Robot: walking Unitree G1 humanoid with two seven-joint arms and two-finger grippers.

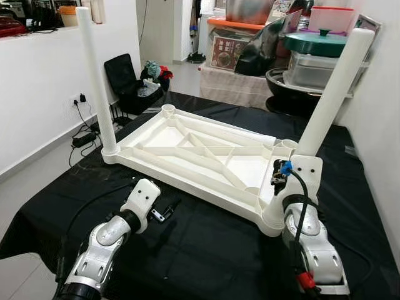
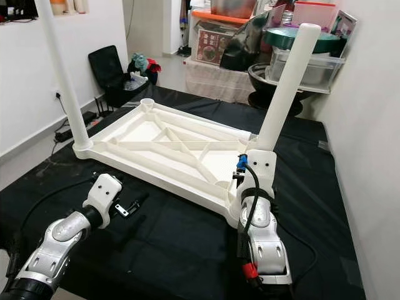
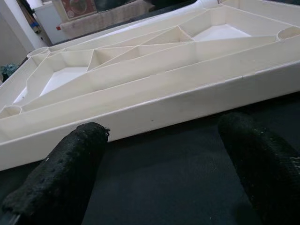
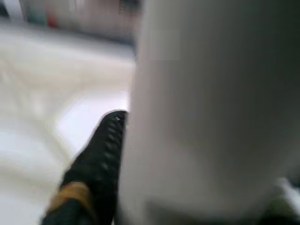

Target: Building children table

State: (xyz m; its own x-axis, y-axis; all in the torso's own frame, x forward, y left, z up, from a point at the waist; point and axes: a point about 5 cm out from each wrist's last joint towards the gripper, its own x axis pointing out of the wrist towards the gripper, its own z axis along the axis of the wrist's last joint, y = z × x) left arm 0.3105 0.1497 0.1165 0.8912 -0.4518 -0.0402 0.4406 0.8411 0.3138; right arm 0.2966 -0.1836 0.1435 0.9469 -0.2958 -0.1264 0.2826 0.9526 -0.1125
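White plastic ribbed tabletop (image 1: 200, 156) lies upside down on the black-draped worktop (image 1: 206, 250), one white round leg (image 1: 97, 81) upright at a corner. Left wrist view: left hand (image 3: 159, 164) spread beside its edge. Right wrist view: right hand (image 4: 136, 154) pinching a second white leg (image 4: 211, 108).

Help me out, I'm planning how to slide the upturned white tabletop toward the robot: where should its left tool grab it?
Grip the tabletop's near long edge wall, coming in low from the robot's side over the black cloth. That wall stands as a thin upright rim with a hollow behind it, so one finger could go either side. The left tool faces it, open.
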